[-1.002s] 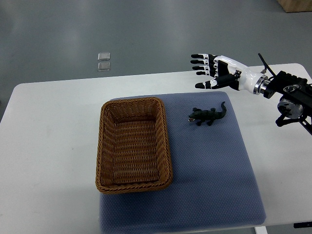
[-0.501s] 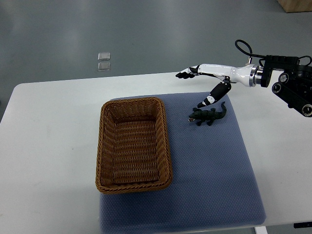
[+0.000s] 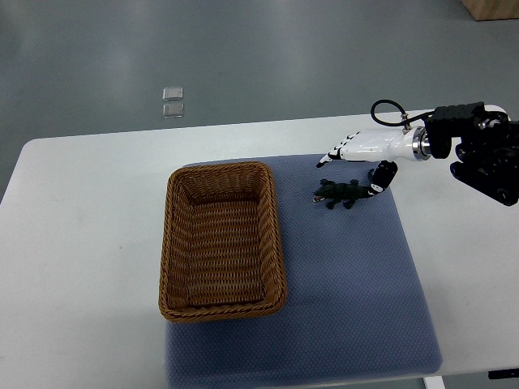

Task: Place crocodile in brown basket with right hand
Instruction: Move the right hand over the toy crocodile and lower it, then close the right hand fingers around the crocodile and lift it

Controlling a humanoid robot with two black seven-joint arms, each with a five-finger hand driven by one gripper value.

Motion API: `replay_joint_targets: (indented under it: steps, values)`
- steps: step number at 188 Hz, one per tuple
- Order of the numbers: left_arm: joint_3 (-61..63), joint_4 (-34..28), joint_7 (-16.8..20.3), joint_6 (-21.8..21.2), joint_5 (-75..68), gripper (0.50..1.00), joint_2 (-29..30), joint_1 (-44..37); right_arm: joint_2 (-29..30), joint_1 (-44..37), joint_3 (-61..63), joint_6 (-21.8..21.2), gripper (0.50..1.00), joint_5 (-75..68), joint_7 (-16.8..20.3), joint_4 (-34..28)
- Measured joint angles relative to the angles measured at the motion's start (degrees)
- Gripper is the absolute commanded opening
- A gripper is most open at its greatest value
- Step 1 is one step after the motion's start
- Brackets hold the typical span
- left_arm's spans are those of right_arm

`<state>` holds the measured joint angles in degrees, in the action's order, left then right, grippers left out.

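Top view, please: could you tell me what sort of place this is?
Probably a robot test lab: a plain white table with a blue-grey mat on a bare grey floor, staged with a brown wicker basket.

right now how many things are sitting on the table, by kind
basket: 1, the brown wicker basket, empty
toy: 1, the dark green crocodile, lying on the mat beside the basket
mat: 1, the blue-grey mat under both
total: 3
The right hand above the crocodile is not counted.
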<state>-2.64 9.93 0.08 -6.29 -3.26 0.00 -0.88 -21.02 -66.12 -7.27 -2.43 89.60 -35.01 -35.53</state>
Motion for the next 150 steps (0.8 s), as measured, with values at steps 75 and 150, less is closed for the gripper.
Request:
replay_joint_targets:
  steps: [75,150]
  values:
    - [0.0,0.0,0.0,0.0,0.0,1.0,0.0,0.0,3.2,0.1,-1.1,0.3,0.926,0.3,0.0,2.2]
    - [0.0,0.0,0.0,0.0,0.0,1.0,0.0,0.0,4.6,0.4,-4.3,2.0,0.924,0.3,0.0,4.8]
